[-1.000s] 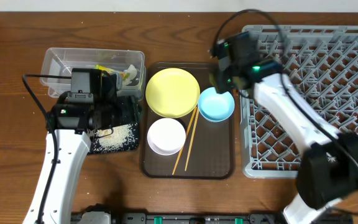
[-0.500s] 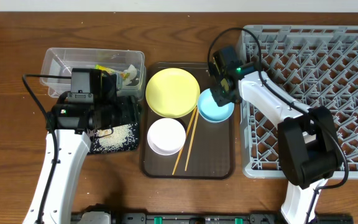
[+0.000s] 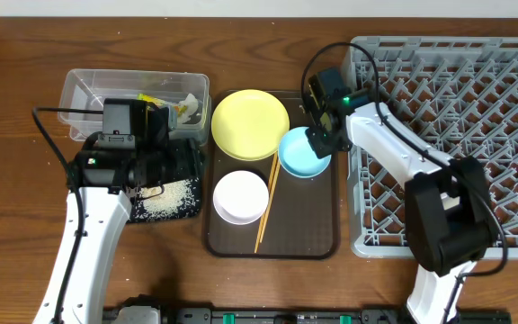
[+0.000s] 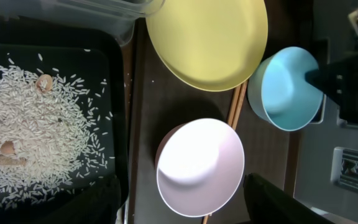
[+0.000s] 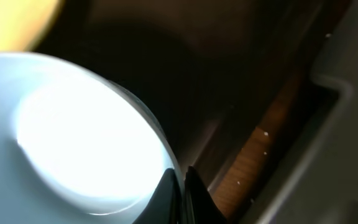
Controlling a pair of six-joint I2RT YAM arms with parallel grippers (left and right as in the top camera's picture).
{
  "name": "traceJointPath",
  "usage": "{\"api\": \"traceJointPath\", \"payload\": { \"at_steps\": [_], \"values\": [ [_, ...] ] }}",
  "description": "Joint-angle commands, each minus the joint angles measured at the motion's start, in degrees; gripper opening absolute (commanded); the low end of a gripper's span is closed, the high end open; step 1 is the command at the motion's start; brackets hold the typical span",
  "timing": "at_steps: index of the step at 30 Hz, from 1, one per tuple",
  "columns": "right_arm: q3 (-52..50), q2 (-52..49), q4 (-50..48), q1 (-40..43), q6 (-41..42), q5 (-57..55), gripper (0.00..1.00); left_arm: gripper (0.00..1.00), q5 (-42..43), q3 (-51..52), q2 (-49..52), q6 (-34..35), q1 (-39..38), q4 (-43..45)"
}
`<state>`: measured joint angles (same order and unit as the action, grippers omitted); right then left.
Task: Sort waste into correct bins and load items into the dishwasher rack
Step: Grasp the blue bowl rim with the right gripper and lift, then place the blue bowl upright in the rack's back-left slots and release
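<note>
Two fingertips of the right gripper are pressed close on the rim of the light blue bowl, pinching its edge. In the left wrist view the bowl looks tipped up on that side rather than lying flat. It is in the far right part of the brown serving tray, near the tray's right edge.

Chopsticks lie lengthwise down the tray's middle, their far ends just beside the bowl. White bowl: near-left area of the tray. Yellow plate: far-left corner of the tray, overlapping its far rim. Dishwasher rack: just off the tray's right edge.

Left gripper: fingers spread wide, holding nothing, hovering over the tray's left edge. Black tray, holding the rice, touches that edge. Clear tub, with the wrapper in it, is left of the tray's far corner.

Judgement: waste looks sorted; the step in hand is loading, first item the blue bowl. Next move calls for a lift clear of the tray's rim and the chopstick tips, then travel right to the rack. A one-sided rim pinch may let the bowl swing or slip.
</note>
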<state>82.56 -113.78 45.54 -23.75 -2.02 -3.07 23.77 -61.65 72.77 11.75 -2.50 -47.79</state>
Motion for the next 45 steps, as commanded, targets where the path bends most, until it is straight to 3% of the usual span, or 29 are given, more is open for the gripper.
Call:
{"api": "traceJointPath", "payload": {
  "at_steps": [1,10,19,24,28,37,45],
  "values": [
    [0.87,6.29,0.04,0.59,1.22,-4.04,0.01,0.66,-0.5,-0.39,0.2,-0.79,0.17,-0.2],
    [1.07,20.0,-7.85,4.72,1.29,-13.27,0.01,0.66,-0.5,-0.39,0.2,-0.79,0.17,-0.15],
    [1.05,20.74,-15.21,9.77,-1.44,-24.41,0.01,0.66,-0.5,-0.39,0.2,-0.81,0.17,-0.15],
    [1.05,17.86,-24.87,11.45,-2.45,-43.87,0.01,0.66,-0.5,-0.39,0.2,-0.79,0.17,-0.15],
    [1.05,13.68,-31.1,12.35,-6.86,-51.06,0.01,0.66,-0.5,-0.39,0.2,-0.81,0.17,-0.15],
    [1.05,2.69,-32.37,11.54,-8.98,-54.12,0.01,0.66,-0.5,-0.39,0.2,-0.79,0.17,-0.17],
    [1.05,-0.02,-31.82,7.93,-8.5,-53.7,0.01,0.66,-0.5,-0.39,0.2,-0.79,0.17,-0.15]
  ]
}}
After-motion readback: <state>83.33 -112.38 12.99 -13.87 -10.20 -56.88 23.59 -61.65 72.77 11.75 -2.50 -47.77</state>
